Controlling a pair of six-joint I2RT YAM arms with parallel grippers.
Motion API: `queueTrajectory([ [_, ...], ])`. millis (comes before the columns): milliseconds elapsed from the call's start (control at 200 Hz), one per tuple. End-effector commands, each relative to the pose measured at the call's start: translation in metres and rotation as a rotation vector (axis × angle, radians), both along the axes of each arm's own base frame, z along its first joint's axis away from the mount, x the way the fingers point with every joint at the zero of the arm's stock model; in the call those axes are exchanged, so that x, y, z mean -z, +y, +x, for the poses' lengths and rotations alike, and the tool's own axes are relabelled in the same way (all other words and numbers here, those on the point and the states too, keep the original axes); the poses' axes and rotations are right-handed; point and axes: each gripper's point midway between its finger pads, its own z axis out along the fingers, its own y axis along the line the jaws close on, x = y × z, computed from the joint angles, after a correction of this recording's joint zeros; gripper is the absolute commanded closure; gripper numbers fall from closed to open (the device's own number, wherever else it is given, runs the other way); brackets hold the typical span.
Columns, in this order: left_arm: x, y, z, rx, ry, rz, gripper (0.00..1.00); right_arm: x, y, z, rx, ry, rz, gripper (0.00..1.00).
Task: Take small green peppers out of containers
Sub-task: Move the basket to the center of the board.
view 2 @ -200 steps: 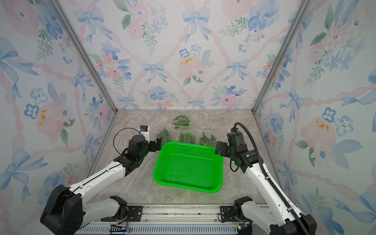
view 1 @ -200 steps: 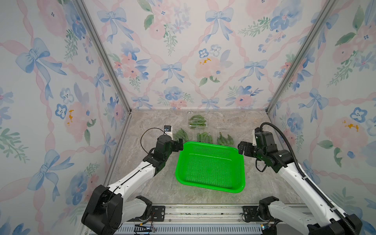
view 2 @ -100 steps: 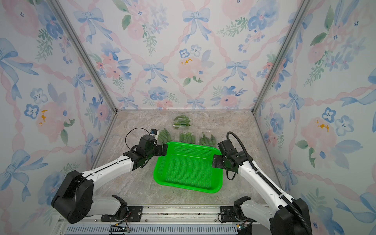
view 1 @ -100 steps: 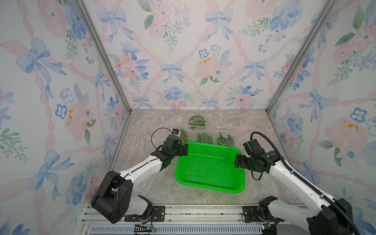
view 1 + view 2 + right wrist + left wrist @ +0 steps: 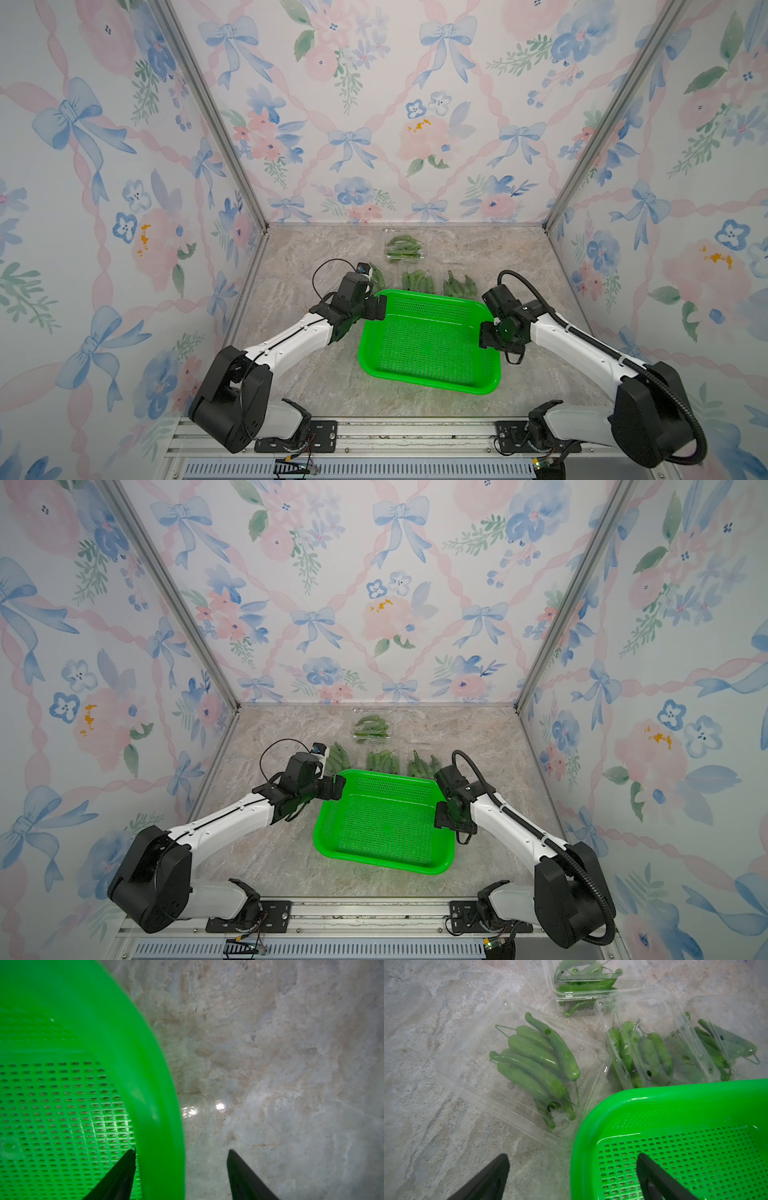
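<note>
**Left gripper** (image 5: 572, 1156): jaws spread wide and holding nothing. They straddle a corner of the green basket (image 5: 654, 1093). One finger (image 5: 492, 1176) stands over the bare table (image 5: 425, 1105) and the other over the basket's perforated floor. Contact with the rim cannot be confirmed. In both top views this gripper sits at the basket's far corner on the robot's left.

**Right gripper** (image 5: 181, 1150): jaws partly apart, astride the basket rim on the robot's right. The inner finger (image 5: 122, 1174) lies close against the inside wall. The outer finger is clear of the rim, over the table, with a visible gap (so no clamp on the rim). It holds nothing.

**Basket**: it rests on the table between the two arms.

**Small green peppers** (image 5: 533, 1059): every one seen lies inside the clear containers (image 5: 467, 1064), viewed through the plastic.
- There are four containers, all on the table beyond the basket's far rim.
- Three stand in a row just beside that rim.
- The fourth (image 5: 404, 249) stands farther back, behind the row.
- The container nearest the left gripper holds a stacked bundle of peppers. Its corner is at the basket's corner, touching or just short of it; which cannot be told.
</note>
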Motion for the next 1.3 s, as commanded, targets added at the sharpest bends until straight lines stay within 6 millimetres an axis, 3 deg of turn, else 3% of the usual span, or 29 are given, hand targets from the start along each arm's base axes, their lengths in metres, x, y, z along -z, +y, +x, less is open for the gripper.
queueTrajectory([
  [0, 0.002, -0.003, -0.003, 0.027, 0.019, 0.008, 0.02, 0.001, -0.001, -0.003, -0.027, 0.025, -0.026, 0.37],
  [250, 0.013, -0.014, -0.007, 0.067, 0.068, -0.015, 0.02, -0.002, -0.020, -0.003, -0.025, 0.088, -0.048, 0.60],
  [430, 0.008, -0.017, -0.011, 0.079, 0.054, -0.021, 0.02, -0.015, -0.052, 0.003, 0.009, 0.133, -0.107, 0.62],
  [655, 0.003, -0.029, -0.012, 0.106, 0.047, -0.032, 0.02, -0.020, -0.085, 0.025, 0.098, 0.154, -0.090, 0.56],
  [795, -0.006, -0.041, -0.007, 0.116, 0.018, -0.017, 0.02, -0.013, -0.105, 0.042, 0.127, 0.192, -0.136, 0.46],
  [1005, -0.020, -0.072, 0.000, 0.172, -0.045, 0.036, 0.02, -0.006, -0.128, 0.084, 0.167, 0.182, -0.138, 0.36],
  [1135, -0.022, -0.086, 0.004, 0.198, -0.055, 0.050, 0.02, -0.017, -0.129, 0.110, 0.144, 0.147, -0.139, 0.27],
  [1295, -0.034, -0.101, 0.012, 0.236, -0.090, 0.057, 0.02, -0.050, -0.134, 0.130, 0.174, 0.031, -0.119, 0.15],
])
